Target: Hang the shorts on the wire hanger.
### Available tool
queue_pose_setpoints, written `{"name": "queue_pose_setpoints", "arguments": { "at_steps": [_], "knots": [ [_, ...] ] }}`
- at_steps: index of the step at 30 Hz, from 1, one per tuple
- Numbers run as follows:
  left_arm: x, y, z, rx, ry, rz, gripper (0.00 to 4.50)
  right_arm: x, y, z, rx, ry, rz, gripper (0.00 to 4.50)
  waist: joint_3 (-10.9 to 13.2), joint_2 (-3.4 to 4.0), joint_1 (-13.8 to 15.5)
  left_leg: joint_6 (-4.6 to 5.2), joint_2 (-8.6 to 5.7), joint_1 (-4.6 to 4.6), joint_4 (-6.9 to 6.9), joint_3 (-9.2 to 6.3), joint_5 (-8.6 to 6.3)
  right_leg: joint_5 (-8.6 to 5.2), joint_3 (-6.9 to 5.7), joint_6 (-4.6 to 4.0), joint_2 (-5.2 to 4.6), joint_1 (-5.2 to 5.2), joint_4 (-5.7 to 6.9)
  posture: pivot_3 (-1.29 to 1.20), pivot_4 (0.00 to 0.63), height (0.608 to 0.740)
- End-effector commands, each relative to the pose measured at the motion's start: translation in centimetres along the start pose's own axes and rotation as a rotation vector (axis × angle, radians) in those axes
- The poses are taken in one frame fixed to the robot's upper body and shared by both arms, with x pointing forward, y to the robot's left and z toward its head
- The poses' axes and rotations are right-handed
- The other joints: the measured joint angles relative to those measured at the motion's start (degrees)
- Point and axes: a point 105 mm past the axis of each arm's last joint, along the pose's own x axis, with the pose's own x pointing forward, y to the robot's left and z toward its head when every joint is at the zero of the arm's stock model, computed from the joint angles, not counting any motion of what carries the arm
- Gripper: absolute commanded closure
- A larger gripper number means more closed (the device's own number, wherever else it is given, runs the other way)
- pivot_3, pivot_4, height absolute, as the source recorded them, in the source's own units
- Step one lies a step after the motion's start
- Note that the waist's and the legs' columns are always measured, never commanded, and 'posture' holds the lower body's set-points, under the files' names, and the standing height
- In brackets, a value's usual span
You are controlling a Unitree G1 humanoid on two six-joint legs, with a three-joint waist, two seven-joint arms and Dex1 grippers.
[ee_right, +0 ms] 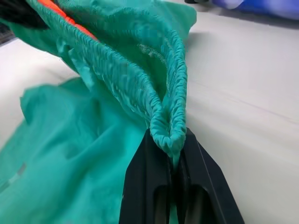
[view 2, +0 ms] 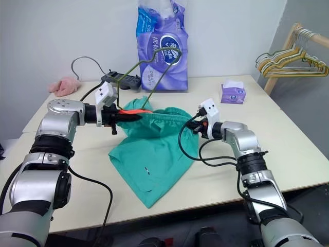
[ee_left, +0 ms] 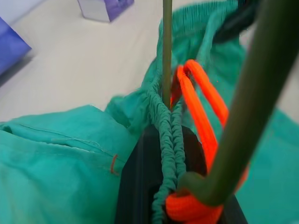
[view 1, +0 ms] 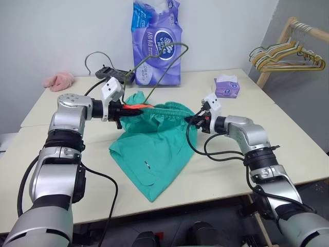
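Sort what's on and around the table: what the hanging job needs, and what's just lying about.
Needed:
shorts
wire hanger
left gripper
right gripper

Lying about:
tissue pack
tissue box
pink cloth
bunch of hangers

The two head cameras are looking forward and down from above the arms, taking in the whole worktop (view 1: 288,139) as far as the wall. Both are sharing the same spread, one sitting slightly aside of the other. The left wrist camera is peering along its jaws from very close, facing the shorts (ee_left: 56,154), the orange drawstring (ee_left: 201,107) and the wire hanger (ee_left: 167,46). The right wrist camera is likewise sitting tight against the waistband (ee_right: 173,93), looking across the cloth. Both wrist views are sharing that waistband from opposite ends.
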Motion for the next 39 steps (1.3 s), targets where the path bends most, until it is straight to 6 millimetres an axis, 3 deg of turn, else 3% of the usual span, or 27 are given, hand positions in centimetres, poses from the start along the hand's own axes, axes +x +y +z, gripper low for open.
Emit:
{"name": "queue_pose_setpoints", "arguments": {
  "at_steps": [1,5,12,22,27,34,39],
  "knots": [
    [-1.9,-0.4,-1.7,0.049,0.108,-0.048,4.50,-2.5,-1.1,2.1,-0.171,-0.003,-0.043,4.47,0.01,0.01,0.07,0.01,0.00,0.00,-0.01,0.01,0.00,0.00,0.00,0.00,0.00,0.00,-0.03,-0.03,0.021,0.740],
    [-3.4,-0.6,-4.2,0.099,0.263,-0.098,4.50,-5.2,-1.9,2.8,-0.273,0.045,-0.057,4.47,0.02,0.02,0.19,0.03,0.00,0.00,0.00,0.01,-0.01,-0.02,-0.02,-0.02,0.01,0.02,-0.24,-0.04,0.024,0.740],
    [-3.2,0.2,-4.0,0.195,0.334,-0.086,4.50,-6.8,-1.1,2.7,-0.300,0.108,-0.022,4.47,0.01,0.01,0.47,0.07,-0.01,0.02,0.04,0.06,-0.03,-0.02,-0.02,-0.01,0.01,0.08,-0.27,-0.07,0.025,0.740],
    [-2.0,0.3,-3.3,0.310,0.363,-0.117,4.50,-6.8,-0.2,2.1,-0.203,0.148,-0.009,4.47,0.01,0.01,0.40,0.09,0.02,0.01,0.04,0.06,-0.04,-0.03,-0.03,0.00,0.03,0.07,-0.27,-0.08,0.028,0.740],
    [-1.4,0.3,-1.6,0.311,0.264,-0.122,4.50,-7.1,-2.0,1.0,-0.062,0.199,-0.050,4.47,0.02,0.01,0.52,0.09,0.01,0.01,0.05,0.06,-0.04,-0.03,-0.06,0.00,0.03,0.08,-0.28,-0.07,0.025,0.740],
    [-2.5,0.1,-3.3,0.322,0.372,-0.149,4.50,-6.9,-3.0,1.2,-0.054,0.204,-0.072,4.47,0.02,0.01,0.45,0.10,0.07,0.02,0.04,0.11,-0.04,-0.03,-0.06,0.00,0.12,0.07,-0.27,-0.04,0.018,0.740],
    [-3.2,0.7,-4.7,0.362,0.479,-0.112,4.50,-6.9,-2.4,2.1,-0.080,0.195,-0.042,4.47,0.02,0.01,0.54,0.10,0.06,0.02,0.05,0.11,-0.04,-0.03,-0.04,0.01,0.11,0.08,-0.27,-0.05,0.019,0.740]
  ]
}}
